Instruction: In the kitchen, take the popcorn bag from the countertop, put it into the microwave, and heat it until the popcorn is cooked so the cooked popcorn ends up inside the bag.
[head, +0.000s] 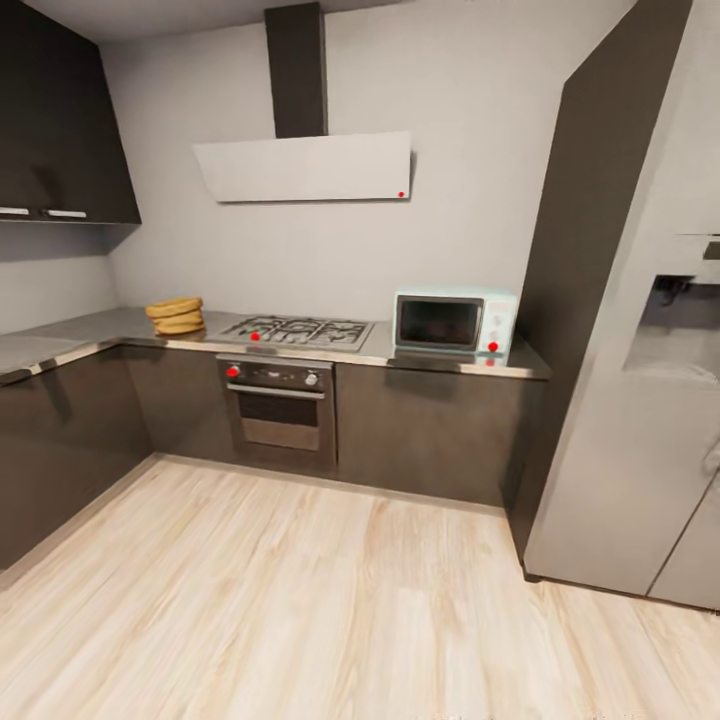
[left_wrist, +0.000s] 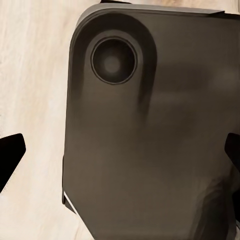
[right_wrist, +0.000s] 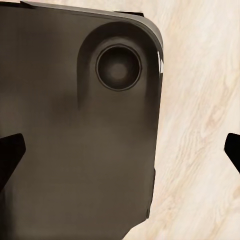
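Still at the very start, by judgement: nothing grasped, nothing moved. Across the pale wooden floor (head: 300, 600), at about 11 o'clock in the head view, the popcorn bag (head: 176, 316) sitting on the countertop (head: 90, 330), near the corner, left of the gas hob (head: 300, 331). At about 1 o'clock, the microwave (head: 455, 324) on the same worktop, door closed, well apart from the bag. All left to do: approach, pick up, open the door, load, heat. Both arms hanging low, looking down past the dark robot base (left_wrist: 150, 140) at the floor. Left gripper (left_wrist: 120, 155) spread wide, holding nothing; right gripper (right_wrist: 120, 152) likewise spread, empty.
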